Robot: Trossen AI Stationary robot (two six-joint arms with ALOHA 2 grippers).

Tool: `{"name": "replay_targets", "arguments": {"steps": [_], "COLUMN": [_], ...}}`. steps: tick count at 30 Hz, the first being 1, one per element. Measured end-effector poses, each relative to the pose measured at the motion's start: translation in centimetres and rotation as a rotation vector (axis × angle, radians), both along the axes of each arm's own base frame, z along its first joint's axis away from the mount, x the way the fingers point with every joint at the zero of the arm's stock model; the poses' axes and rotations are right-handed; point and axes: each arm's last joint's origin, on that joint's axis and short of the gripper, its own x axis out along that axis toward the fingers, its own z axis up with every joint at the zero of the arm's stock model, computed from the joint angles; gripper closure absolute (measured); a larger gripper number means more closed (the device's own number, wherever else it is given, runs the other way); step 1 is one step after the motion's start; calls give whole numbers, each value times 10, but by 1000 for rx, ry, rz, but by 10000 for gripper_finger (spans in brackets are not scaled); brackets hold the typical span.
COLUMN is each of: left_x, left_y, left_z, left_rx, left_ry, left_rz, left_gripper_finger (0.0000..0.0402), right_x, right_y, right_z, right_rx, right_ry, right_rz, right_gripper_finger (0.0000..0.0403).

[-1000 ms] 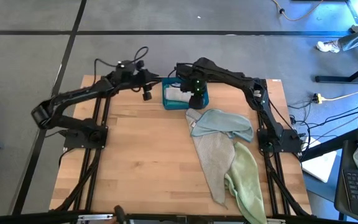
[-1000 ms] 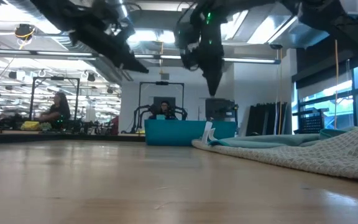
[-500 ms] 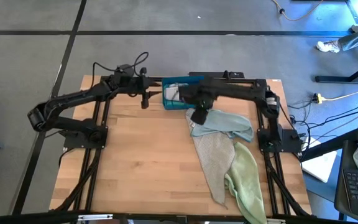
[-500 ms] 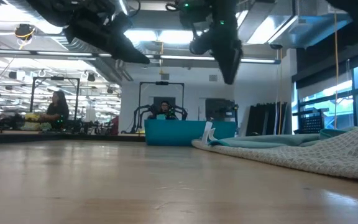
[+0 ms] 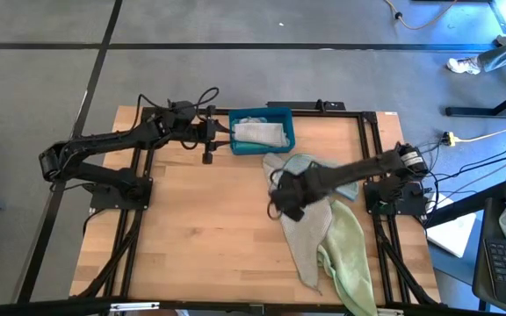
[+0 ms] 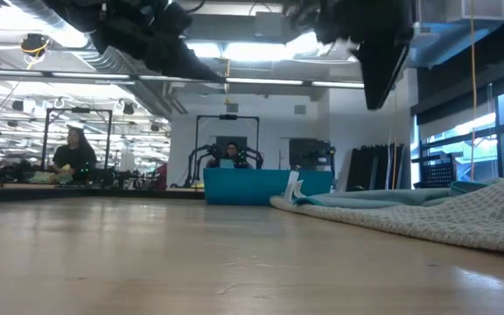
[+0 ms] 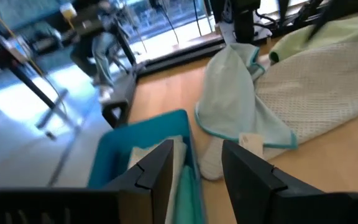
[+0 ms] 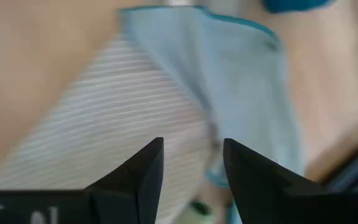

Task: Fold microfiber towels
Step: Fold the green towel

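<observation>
A pale blue towel (image 5: 321, 172) lies crumpled on the table just near of the teal-blue bin (image 5: 281, 114). It overlaps the far end of a grey-beige towel (image 5: 301, 237), and a pale green towel (image 5: 347, 254) lies along that towel's right side. Folded towels (image 5: 257, 132) lie inside the bin. My right gripper (image 5: 281, 207) hangs open above the grey-beige towel's left edge (image 8: 104, 137), pointing steeply down and touching nothing. My left gripper (image 5: 209, 154) is open in the air just left of the bin (image 7: 135, 140).
Bare wood takes up the table's left and middle (image 5: 200, 228). The bin stands at the far edge, between the two arms. The green towel's near end (image 5: 358, 298) reaches the table's near edge. People sit in the room beyond the table (image 6: 75, 153).
My right gripper has swung from above the bin toward the table's near edge, rolling as it went, and now hangs over the pale blue and grey-beige towels. My left gripper has shifted a little toward the near edge beside the bin. The towels have not moved.
</observation>
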Motion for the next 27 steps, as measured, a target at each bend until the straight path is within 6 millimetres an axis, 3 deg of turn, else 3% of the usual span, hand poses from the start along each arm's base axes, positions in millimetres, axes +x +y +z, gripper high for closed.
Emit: {"name": "replay_targets", "arguments": {"steps": [4,10,18,23,27], "left_x": [4,10,23,29,32], "left_y": [-4,-13,-51,-82,-103], "left_z": [4,9,10,10,10], "left_rx": [37,52,-18,-63,-66], "left_ry": [-34,-83,-105,-102,-96], "left_rz": [-13,-57,-229,-327,-386], "left_gripper_finger": [273,273,273,273,273], "right_x": [-2,-22,-70,-91,-105], "right_y": [31,93,175,191,183], "right_z": [-1,-4,-3,-10,-35], "right_rx": [174,469,395,315,249], "right_ry": [-21,46,-177,-262,-108], "right_rz": [43,-179,-424,-397,-400], "right_gripper_finger": [234,234,234,234,234]}}
